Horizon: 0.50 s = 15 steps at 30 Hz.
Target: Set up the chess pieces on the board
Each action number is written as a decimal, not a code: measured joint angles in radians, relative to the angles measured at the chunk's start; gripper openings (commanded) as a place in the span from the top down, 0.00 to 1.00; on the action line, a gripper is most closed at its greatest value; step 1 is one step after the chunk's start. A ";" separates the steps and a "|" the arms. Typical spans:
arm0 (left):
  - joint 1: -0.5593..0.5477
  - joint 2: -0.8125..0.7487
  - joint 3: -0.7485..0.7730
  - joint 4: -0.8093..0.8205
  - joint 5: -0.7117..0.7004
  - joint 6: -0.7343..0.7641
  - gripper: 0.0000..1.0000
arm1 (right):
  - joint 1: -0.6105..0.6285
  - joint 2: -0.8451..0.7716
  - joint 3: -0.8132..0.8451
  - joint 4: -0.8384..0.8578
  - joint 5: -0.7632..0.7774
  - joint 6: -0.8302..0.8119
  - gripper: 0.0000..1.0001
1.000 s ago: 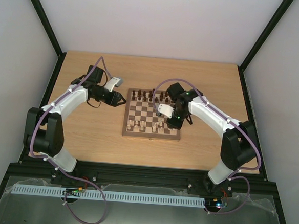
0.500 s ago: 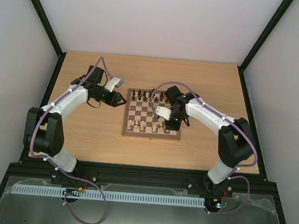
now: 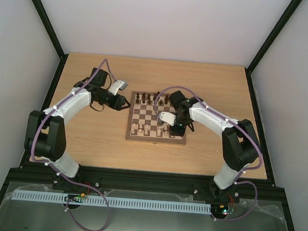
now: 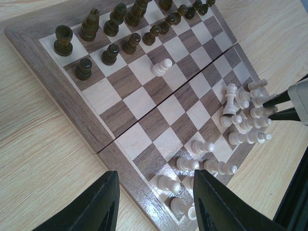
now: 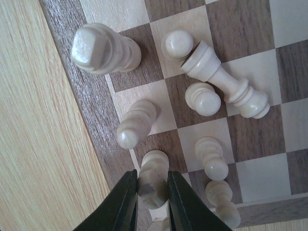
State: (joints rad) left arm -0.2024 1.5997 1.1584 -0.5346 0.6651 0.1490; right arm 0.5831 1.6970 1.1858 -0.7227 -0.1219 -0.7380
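1. Right gripper [image 5: 152, 175] is clamped on one cream piece [image 5: 153, 188]. Its dark fingers [image 5: 124, 207] press the piece from both sides.
2. That cream piece stands on a square just beside the mid-brown border of the board [image 5: 79, 101], at the board's near edge.
3. From the top view, the right gripper [image 3: 167, 128] reaches over the near right part of the board [image 3: 155, 141]. The board lies in the middle of the bench [image 3: 89, 137].
4. Left gripper [image 4: 155, 175] has its fingers [image 4: 103, 202] apart with nothing held between them. It hangs just off the board's left border [image 4: 62, 110].
5. In the top view, the left gripper [image 3: 124, 104] sits beside the board's far left corner, well apart from the right gripper.
6. Dark pieces [image 4: 110, 53] stand upright in two rows along the far side of the board.
7. Other cream pieces [image 4: 240, 122] crowd the near rows, loosely bunched and not in tidy lines. Several are close around the held piece.
8. A lone cream pawn [image 4: 162, 67] stands upright on a pale square just in front of the dark rows, apart from the rest of its set.
9. One tall cream piece [image 5: 226, 82] stretches across two squares in the right wrist view. Whether it leans or lies flat cannot be told.
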 measured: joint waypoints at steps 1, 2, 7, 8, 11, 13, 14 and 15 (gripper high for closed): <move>0.000 0.001 0.000 0.000 0.000 0.000 0.54 | 0.000 0.003 -0.001 0.003 0.000 0.000 0.82; 0.000 0.002 0.000 0.000 0.000 0.000 0.54 | 0.000 0.006 -0.002 0.006 0.000 0.000 0.82; 0.000 0.005 0.000 0.000 0.000 0.000 0.54 | 0.000 0.010 -0.002 0.014 0.000 0.000 0.81; 0.000 0.005 0.000 0.000 0.000 0.000 0.54 | 0.000 0.011 -0.002 0.016 0.000 0.000 0.81; 0.000 0.005 0.000 0.000 0.000 0.000 0.54 | 0.000 0.011 -0.002 0.021 0.002 0.000 0.75; -0.001 0.005 0.000 0.000 0.000 0.000 0.54 | 0.000 0.012 -0.003 0.023 0.006 0.003 0.71; -0.003 0.005 0.000 0.000 -0.001 0.001 0.54 | 0.000 0.012 -0.003 0.023 0.010 0.002 0.69; -0.005 0.005 0.000 -0.002 -0.003 0.002 0.54 | 0.000 0.012 -0.003 0.023 0.012 0.001 0.68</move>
State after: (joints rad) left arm -0.2073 1.6047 1.1584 -0.5362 0.6621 0.1505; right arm 0.5831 1.7092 1.1824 -0.6998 -0.1101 -0.7372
